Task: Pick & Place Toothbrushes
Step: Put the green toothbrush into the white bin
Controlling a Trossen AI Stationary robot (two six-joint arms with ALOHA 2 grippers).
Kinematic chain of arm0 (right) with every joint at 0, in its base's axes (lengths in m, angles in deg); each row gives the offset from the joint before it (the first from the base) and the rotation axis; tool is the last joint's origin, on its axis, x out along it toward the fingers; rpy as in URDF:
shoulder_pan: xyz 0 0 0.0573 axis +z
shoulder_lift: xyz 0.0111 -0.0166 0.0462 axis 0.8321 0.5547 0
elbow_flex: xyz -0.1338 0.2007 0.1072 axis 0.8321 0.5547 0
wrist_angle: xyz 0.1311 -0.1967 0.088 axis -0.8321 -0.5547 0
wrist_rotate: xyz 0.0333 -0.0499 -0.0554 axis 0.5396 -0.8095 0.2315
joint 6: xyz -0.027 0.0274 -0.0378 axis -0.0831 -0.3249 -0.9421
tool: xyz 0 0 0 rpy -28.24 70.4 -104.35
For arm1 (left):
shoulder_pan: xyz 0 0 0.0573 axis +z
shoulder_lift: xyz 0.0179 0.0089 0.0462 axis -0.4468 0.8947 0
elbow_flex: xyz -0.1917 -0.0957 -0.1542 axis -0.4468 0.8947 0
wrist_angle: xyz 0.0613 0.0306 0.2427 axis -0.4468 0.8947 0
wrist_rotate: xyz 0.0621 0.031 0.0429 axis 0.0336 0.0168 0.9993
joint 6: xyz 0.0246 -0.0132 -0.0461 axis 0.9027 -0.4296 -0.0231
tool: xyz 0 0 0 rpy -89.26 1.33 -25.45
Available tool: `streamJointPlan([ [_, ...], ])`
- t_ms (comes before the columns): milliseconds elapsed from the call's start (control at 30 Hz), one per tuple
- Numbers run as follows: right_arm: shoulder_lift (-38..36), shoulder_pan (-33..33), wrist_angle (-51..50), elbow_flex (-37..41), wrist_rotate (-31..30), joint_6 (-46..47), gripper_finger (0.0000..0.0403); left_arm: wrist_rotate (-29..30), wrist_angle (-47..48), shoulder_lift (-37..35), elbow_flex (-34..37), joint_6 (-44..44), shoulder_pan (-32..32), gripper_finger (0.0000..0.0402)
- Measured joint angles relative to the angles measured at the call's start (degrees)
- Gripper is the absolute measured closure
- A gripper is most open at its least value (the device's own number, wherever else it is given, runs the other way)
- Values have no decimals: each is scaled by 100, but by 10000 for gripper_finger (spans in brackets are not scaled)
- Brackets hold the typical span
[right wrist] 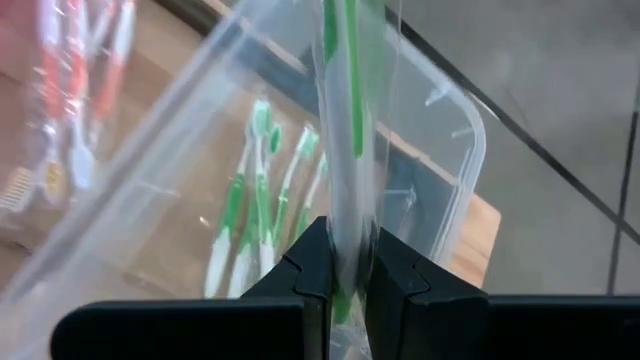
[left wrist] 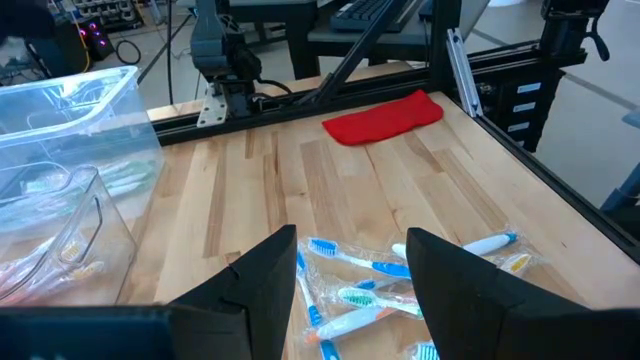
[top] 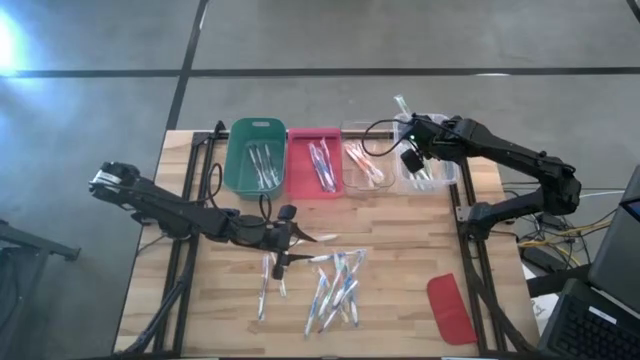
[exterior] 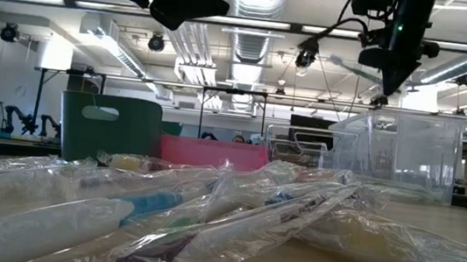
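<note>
Four bins, one red cloth (toothbrushes uncounted).

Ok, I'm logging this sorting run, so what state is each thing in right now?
Left pincer: open, above the loose pile.
Right pincer: shut on a green-handled wrapped toothbrush, over the clear plastic end bin.
Clear plastic end bin: holds green toothbrushes.
Green plastic bin: holds toothbrushes.
Pink plastic bin: holds toothbrushes.
Pile of wrapped toothbrushes: loose on the table.
Folded red cloth: lying flat.
</note>
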Motion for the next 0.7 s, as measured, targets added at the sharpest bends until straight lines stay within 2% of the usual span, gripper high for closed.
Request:
streamJointPlan([
  [300,0,-372,82,676,12,-222,378,0,0,0,0,2,2,207],
  [467,2,-601,252,1100,408,-506,378,1,1,0,0,1,0,207],
  [700,2,-830,419,1527,431,-645,378,1,-1,0,0,2,2,207],
])
